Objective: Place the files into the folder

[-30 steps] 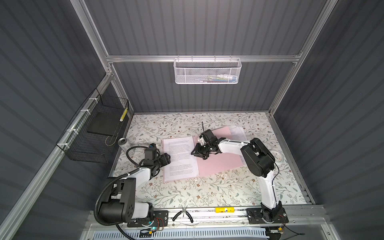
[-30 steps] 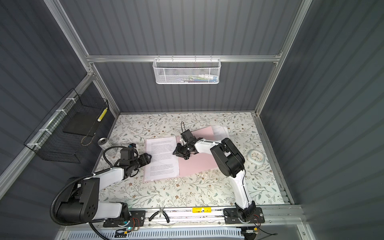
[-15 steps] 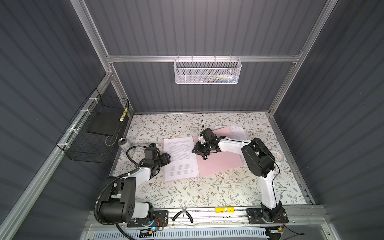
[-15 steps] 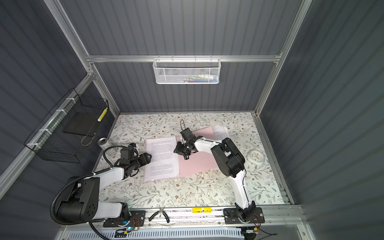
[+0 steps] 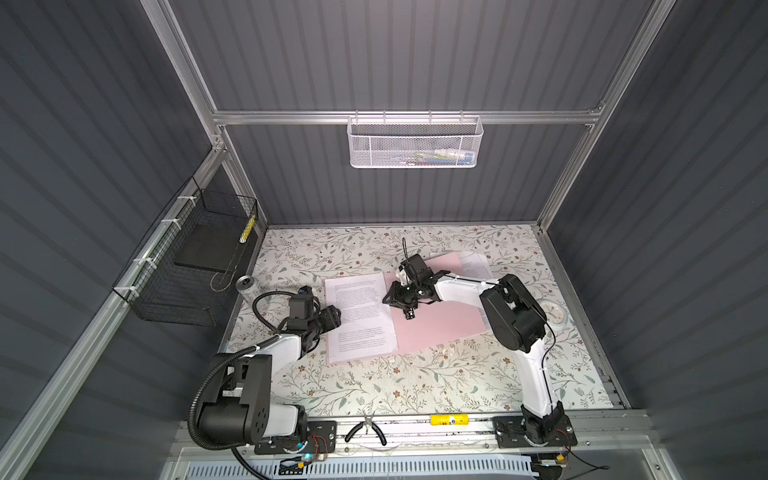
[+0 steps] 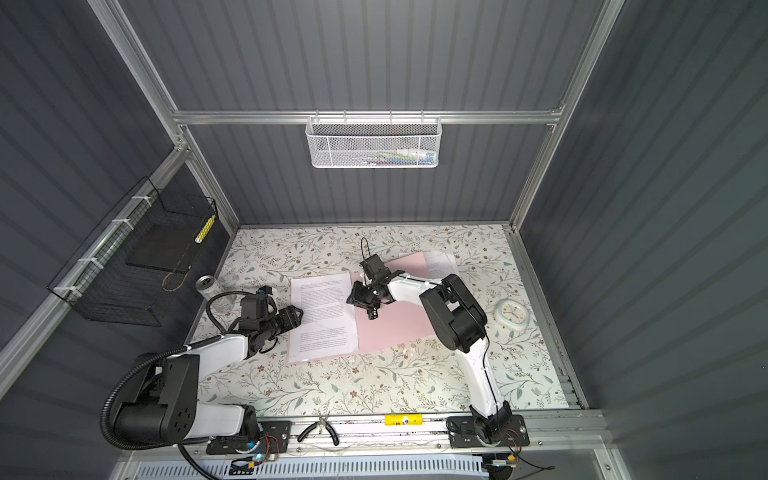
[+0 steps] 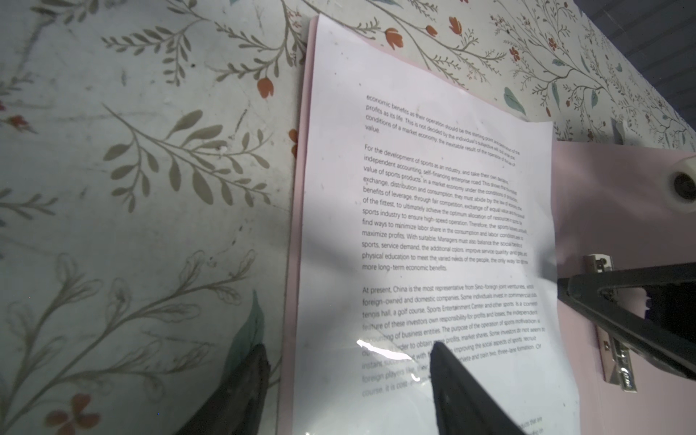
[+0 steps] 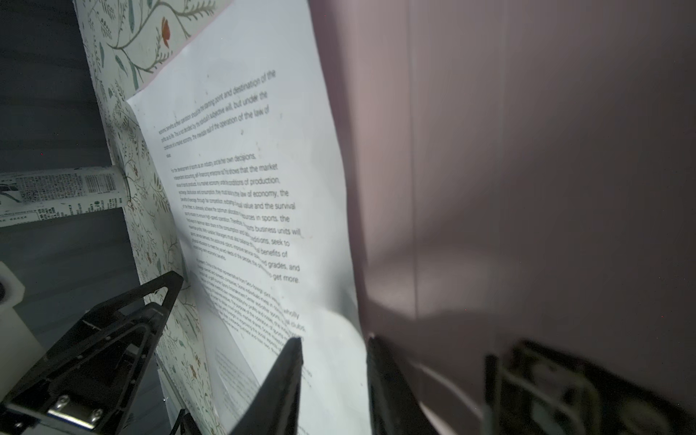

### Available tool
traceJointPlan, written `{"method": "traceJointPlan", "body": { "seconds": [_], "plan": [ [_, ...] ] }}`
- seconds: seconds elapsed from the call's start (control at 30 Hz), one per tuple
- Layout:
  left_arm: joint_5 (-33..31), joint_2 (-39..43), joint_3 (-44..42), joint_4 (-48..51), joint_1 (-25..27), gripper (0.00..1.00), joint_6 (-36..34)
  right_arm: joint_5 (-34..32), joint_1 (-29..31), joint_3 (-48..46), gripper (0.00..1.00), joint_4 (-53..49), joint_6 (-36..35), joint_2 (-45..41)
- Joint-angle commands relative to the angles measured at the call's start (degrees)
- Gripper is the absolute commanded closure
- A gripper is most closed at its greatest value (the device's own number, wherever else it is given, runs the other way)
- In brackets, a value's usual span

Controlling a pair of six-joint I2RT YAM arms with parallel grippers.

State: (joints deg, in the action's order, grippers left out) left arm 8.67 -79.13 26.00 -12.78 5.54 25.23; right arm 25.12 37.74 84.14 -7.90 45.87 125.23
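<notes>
The pale pink folder (image 5: 440, 320) lies open on the floral table. The files (image 5: 359, 316), white sheets of black text, cover its left leaf. Another printed sheet (image 5: 476, 266) sticks out behind its far right corner. My left gripper (image 5: 334, 316) is open at the sheets' left edge, one finger (image 7: 241, 391) over the table and the other over the paper. My right gripper (image 5: 392, 297) hangs low over the sheets' right edge by the spine. Its fingers (image 8: 286, 376) are slightly apart, with paper showing between them. A metal clip (image 7: 610, 339) sits on the pink leaf.
A white clock (image 5: 552, 311) lies right of the folder and a metal can (image 5: 245, 284) stands at the table's left edge. A black wire basket (image 5: 195, 257) hangs on the left wall, a white mesh basket (image 5: 415, 143) on the back wall. Pliers (image 5: 365, 432) lie on the front rail.
My right gripper has shifted slightly along the sheets' right edge. The left arm, the folder and the sheets have stayed where they were.
</notes>
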Motion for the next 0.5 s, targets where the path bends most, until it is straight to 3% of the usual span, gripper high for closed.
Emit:
{"method": "traceJointPlan", "body": {
  "seconds": [0.0,0.3,0.47],
  "plan": [
    [0.5,0.1,0.9,0.0,-0.3,0.31,-0.8,0.2,0.5,0.2,0.67,-1.5,0.0,1.4],
    [-0.6,0.5,1.0,0.6,-0.3,0.31,-0.5,-0.4,-3.7,-4.4,0.68,-2.4,-3.2,-9.5],
    [-2.1,2.4,0.4,0.5,-0.3,0.3,-0.1,-0.8,-8.2,-10.1,0.57,-2.5,-9.0,-21.9]
  ]
}}
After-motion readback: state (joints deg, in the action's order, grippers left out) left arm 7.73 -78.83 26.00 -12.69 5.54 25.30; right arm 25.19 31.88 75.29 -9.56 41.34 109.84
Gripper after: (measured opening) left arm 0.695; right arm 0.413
